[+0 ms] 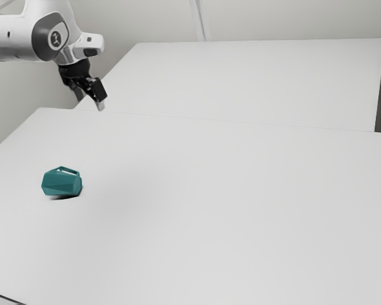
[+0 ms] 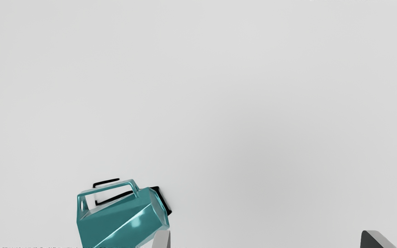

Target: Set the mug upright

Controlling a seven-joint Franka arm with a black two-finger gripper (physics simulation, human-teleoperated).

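Mug (image 1: 61,183) lies on its side, probably light, stiff and a little slippery, so the spread hand (image 2: 265,236) should preferably grasp across its faceted body (image 2: 124,220).

Counts: one mug (image 1: 62,183), one handle (image 2: 109,187) on it. One robot arm (image 1: 16,38), one gripper (image 1: 90,101), two fingers (image 2: 162,240) on that. Flat white surfaces, two: one near tabletop (image 1: 209,210), one farther surface (image 1: 254,79)
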